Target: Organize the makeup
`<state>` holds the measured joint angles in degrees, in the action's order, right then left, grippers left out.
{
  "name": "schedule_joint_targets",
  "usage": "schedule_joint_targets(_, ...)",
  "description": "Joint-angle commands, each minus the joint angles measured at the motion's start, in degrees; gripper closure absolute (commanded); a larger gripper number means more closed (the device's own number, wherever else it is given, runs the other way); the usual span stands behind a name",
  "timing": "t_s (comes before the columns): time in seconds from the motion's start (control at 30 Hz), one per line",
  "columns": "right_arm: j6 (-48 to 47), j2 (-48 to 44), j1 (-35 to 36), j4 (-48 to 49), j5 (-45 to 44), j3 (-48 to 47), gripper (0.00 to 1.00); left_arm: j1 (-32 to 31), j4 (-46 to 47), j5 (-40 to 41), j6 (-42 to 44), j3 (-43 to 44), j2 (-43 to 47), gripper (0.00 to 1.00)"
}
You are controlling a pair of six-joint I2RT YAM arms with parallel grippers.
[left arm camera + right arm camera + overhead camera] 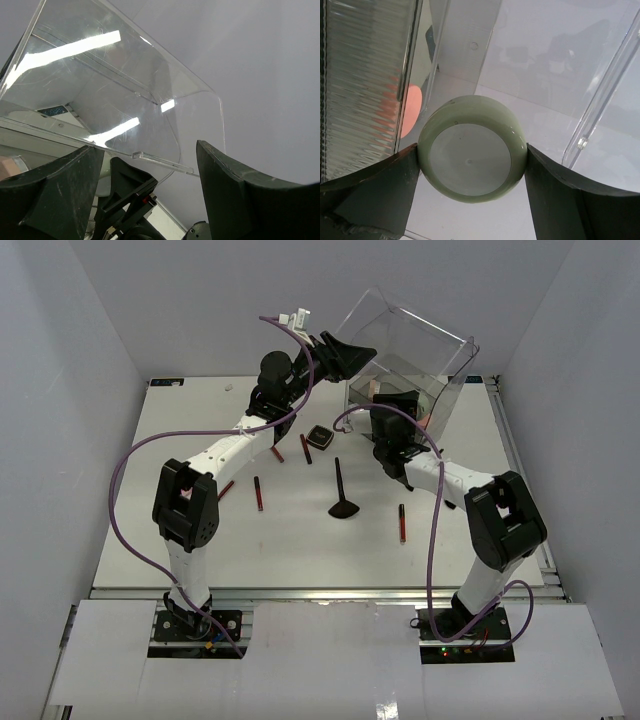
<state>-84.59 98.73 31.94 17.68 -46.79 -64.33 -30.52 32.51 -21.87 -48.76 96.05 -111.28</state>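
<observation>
My right gripper (pixel 397 408) reaches into the clear box and is shut on a round pale-green jar (pixel 470 150), gripped by its sides between both fingers (pixel 555 190). A pink puff (pixel 409 107) shows through the box wall beside it. My left gripper (pixel 350 352) is open at the raised clear lid (pixel 400 325). In the left wrist view the lid's front lip (pixel 160 159) crosses the gap at my fingertips (pixel 210 160). On the table lie a fan brush (pixel 342 495), a square black compact (pixel 319 438) and dark-red pencils (pixel 259 493), (pixel 402 523), (pixel 305 447).
The clear plastic box (pixel 440 390) stands at the back right with its lid tilted up and back. Two more pencils (pixel 226 490) (pixel 277 452) lie by the left arm. Grey walls enclose the table on three sides.
</observation>
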Motion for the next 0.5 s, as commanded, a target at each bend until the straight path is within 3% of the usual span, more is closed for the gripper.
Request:
schedule_joint_targets(0.0,-1.29,1.23,-0.3,-0.27,-1.63,-3.19,0.19,0.03,1.6,-0.81,-0.11,2.47,2.3,0.16)
schedule_joint_targets(0.13,-1.17,1.08,-0.3,-1.12,-1.34,-3.61,0.01,0.03,1.41,-0.81,0.16,2.48,2.39,0.16)
schedule_joint_targets(0.23,0.1,-0.14,-0.22,-3.32,0.03,-4.16,0.09,0.03,1.41,-0.81,0.24,2.4,2.55,0.16)
schedule_joint_targets(0.47,2.5,-2.8,0.2,-8.91,2.15,-4.04,0.1,0.03,1.52,-0.83,-0.26,2.54,2.21,0.16)
